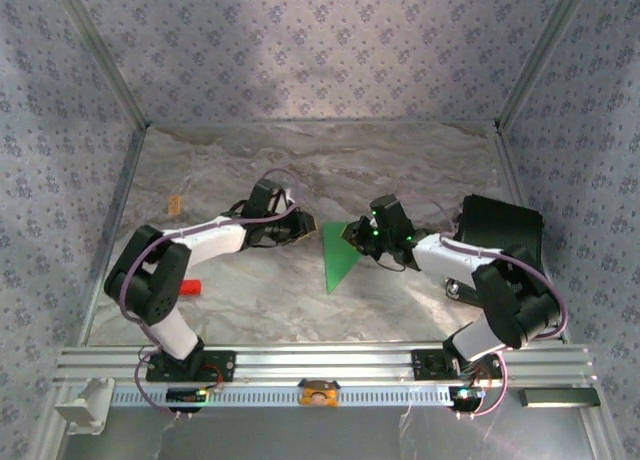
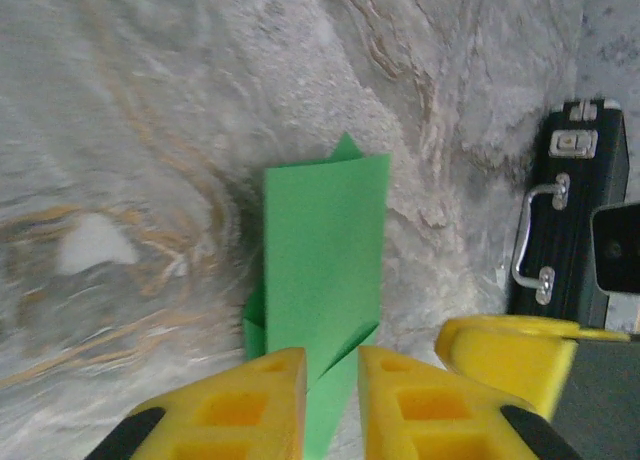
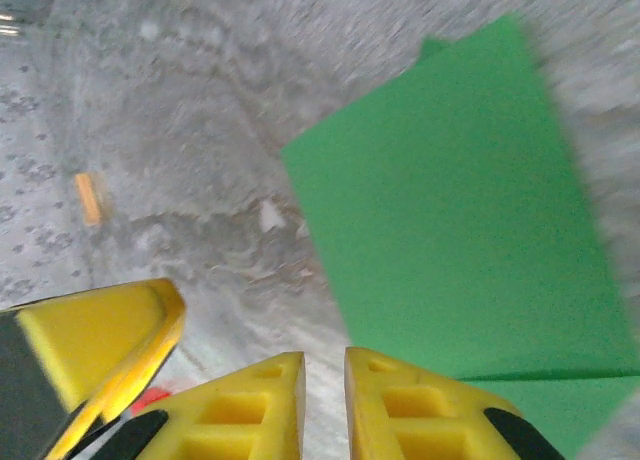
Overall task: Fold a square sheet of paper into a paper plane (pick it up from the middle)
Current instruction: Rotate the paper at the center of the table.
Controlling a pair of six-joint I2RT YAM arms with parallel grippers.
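On the counter point(image 1: 420, 170) lay the half-folded green sheet point(image 1: 338, 257), centrally. The left claw point(image 2: 332, 358) stood narrowly apart above and just left of the sheet, empty; the right claw point(image 3: 325, 360), a slit apart, held nothing. An off-centre pinch could skew the crease.

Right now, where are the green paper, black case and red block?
green paper point(image 1: 336, 258), top view, its flat middle.
black case point(image 1: 500, 220), top view, its top face.
red block point(image 1: 191, 287), top view, its middle.
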